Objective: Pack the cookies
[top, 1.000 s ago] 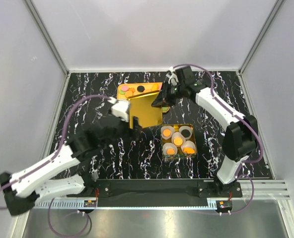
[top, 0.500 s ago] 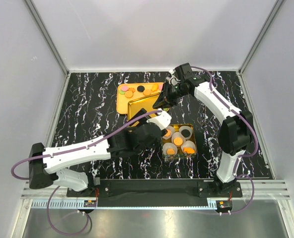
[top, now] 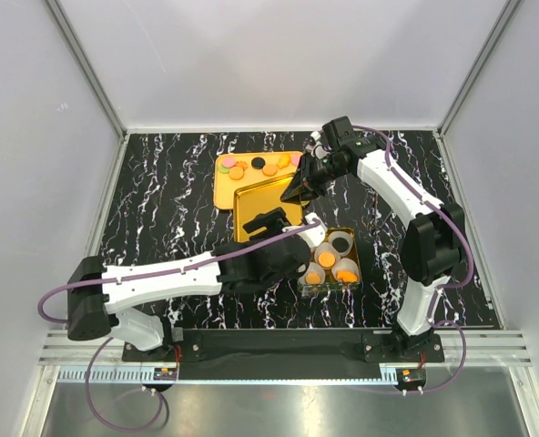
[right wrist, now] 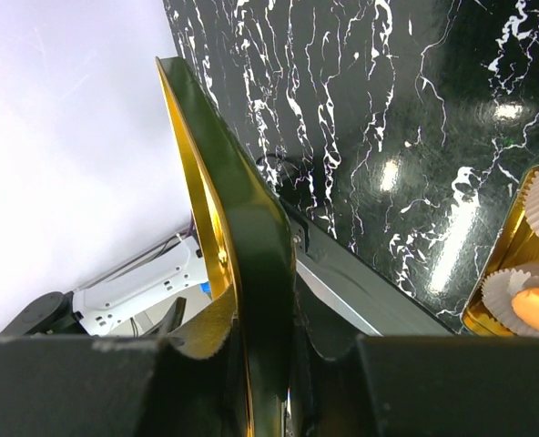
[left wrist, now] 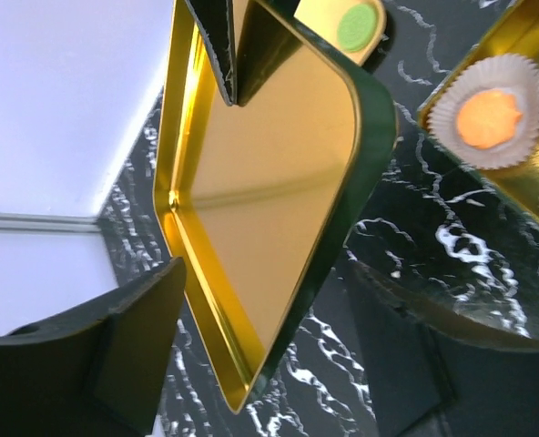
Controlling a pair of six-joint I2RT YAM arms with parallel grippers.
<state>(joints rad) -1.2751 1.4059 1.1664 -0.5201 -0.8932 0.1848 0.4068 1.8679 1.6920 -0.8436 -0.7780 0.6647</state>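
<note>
Under the left wrist in the top view, the far-left corner of the box [left wrist: 515,187] is hidden, and the left gripper [left wrist: 269,300] is hard to pick out against the dark table [top: 160,182]. Its own wrist view settles it: both fingers [left wrist: 115,355] stand wide apart with nothing clamped. The near corner of the lid [top: 265,208] shows between them; whether either finger touches it I cannot tell. The right gripper [top: 300,188] is pinched shut on the lid's far-right edge and holds it tilted over the near part of the tray [top: 222,189], hiding whatever lies there.

The cookies [top: 237,172] are small flat discs. Orange, pink and black ones lie loose along the tray's far strip. Orange ones sit singly in white paper cups [left wrist: 452,127] in the box, which stands just near-right of the lid. One cup looks dark inside; what it holds is unclear.

The left wrist view shows a green cookie [left wrist: 358,27], past the lid's far edge. The right wrist view shows the lid edge-on, dark outside and gold inside, between its own fingers, with two cups cut off at the frame's right.
</note>
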